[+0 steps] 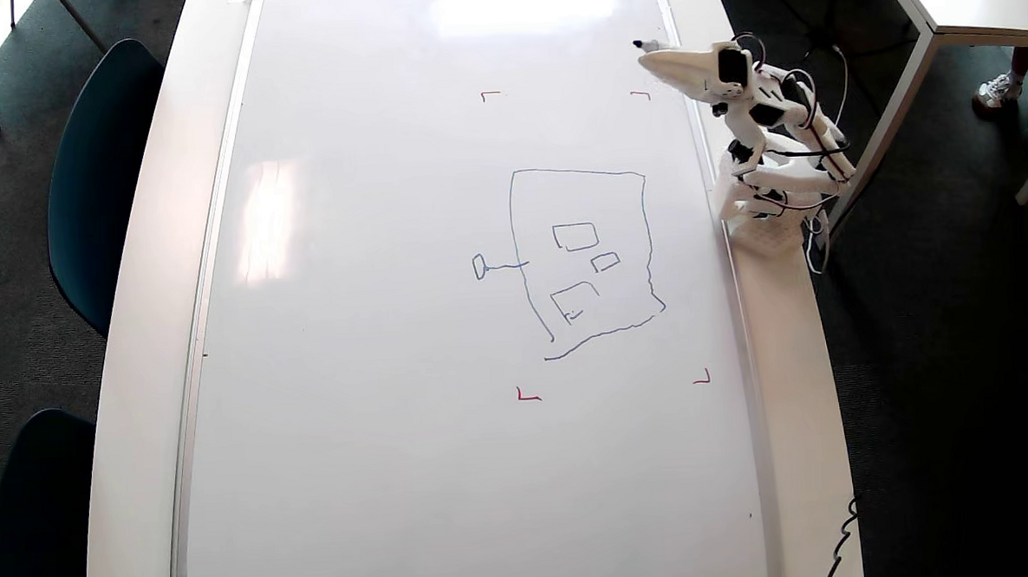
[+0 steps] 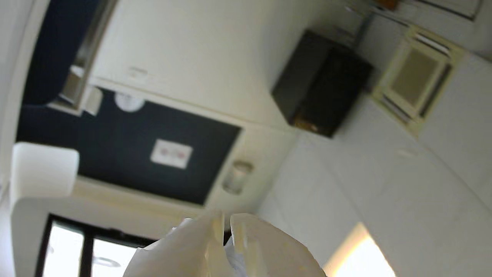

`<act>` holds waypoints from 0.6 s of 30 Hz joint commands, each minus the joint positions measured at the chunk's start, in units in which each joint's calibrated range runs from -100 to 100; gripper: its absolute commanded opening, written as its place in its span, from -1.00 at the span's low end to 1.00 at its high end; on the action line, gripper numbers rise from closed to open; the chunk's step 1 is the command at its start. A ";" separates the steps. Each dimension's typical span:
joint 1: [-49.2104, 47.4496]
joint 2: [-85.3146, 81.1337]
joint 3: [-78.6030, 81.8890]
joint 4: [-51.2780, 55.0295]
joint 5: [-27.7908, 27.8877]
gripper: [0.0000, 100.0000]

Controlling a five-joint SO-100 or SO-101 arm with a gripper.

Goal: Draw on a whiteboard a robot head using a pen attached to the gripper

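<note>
Glossy whiteboard (image 1: 377, 329) fills the white table (image 1: 796, 397); dark carpet (image 1: 933, 348) around.

whiteboard (image 1: 377, 329): glossy, smooth, metal frame | gripper (image 1: 653, 59): matt white plastic | table (image 1: 145, 279): smooth white

The white arm sits folded at the right edge of the overhead view, its hand (image 1: 653, 57) stretched toward the upper left. In the wrist view the hand (image 2: 226, 225) rises from the bottom edge, fingers nearly together with only a narrow slit between them.
</note>
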 commanded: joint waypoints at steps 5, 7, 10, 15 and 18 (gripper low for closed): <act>4.90 -0.93 6.06 -30.44 0.08 -0.98; 4.31 -0.93 7.42 -36.96 0.08 -0.98; 4.31 -0.93 10.87 -49.90 0.08 -0.98; 4.16 -0.93 18.23 -71.45 -0.13 -0.98; 0.25 -0.93 22.13 -86.22 0.08 -0.98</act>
